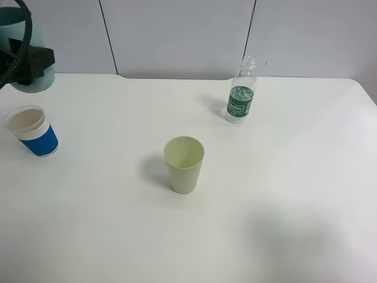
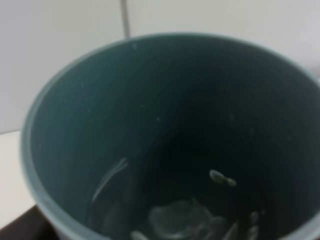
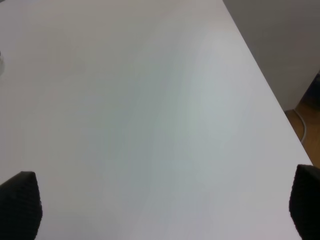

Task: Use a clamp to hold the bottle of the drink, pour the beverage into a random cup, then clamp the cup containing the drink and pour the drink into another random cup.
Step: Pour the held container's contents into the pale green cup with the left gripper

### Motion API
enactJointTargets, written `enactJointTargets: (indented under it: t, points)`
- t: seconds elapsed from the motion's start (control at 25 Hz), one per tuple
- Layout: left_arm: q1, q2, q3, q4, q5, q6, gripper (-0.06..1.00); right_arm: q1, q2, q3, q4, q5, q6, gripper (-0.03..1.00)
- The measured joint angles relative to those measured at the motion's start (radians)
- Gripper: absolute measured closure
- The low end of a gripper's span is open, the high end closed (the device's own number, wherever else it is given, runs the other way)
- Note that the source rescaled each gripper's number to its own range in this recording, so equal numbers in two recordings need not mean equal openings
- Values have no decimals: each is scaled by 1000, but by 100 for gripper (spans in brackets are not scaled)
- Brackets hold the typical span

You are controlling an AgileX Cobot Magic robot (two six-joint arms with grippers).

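My left gripper [image 1: 26, 62] is shut on the teal cup [image 1: 29, 53] and holds it raised at the far left, above and behind the blue-and-white cup [image 1: 33, 132]. The left wrist view looks into the teal cup [image 2: 170, 140]; a little clear liquid shows at its bottom. The clear bottle [image 1: 241, 94] with the green label stands upright at the back right of centre, uncapped. My right gripper [image 3: 165, 200] is open over bare table; only its two fingertips [image 3: 20, 200] show. It is out of the high view.
A pale yellow-green tumbler [image 1: 184, 164] stands upright in the middle of the white table [image 1: 283, 206]. The table's right edge [image 3: 260, 85] and a strip of floor show in the right wrist view. A grey panel wall runs behind the table.
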Motion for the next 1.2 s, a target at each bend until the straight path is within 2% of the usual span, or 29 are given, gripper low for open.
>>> enactJointTargets:
  t: [0.24, 0.44, 0.64, 0.88, 1.08, 1.2]
  points:
    - [-139, 0, 0, -118, 0, 162, 93, 0, 0, 0, 0, 0, 0, -3]
    - [-211, 36, 0, -214, -1, 274, 93, 0, 0, 0, 0, 0, 0, -3]
    - [-282, 116, 0, -340, -30, 435, 93, 0, 0, 0, 0, 0, 0, -3]
    - [-397, 194, 1, -548, -108, 732, 93, 0, 0, 0, 0, 0, 0, -3]
    - [-506, 243, 1, -764, -195, 1065, 93, 0, 0, 0, 0, 0, 0, -3]
    - [-573, 268, 1, -873, -264, 1221, 93, 0, 0, 0, 0, 0, 0, -3]
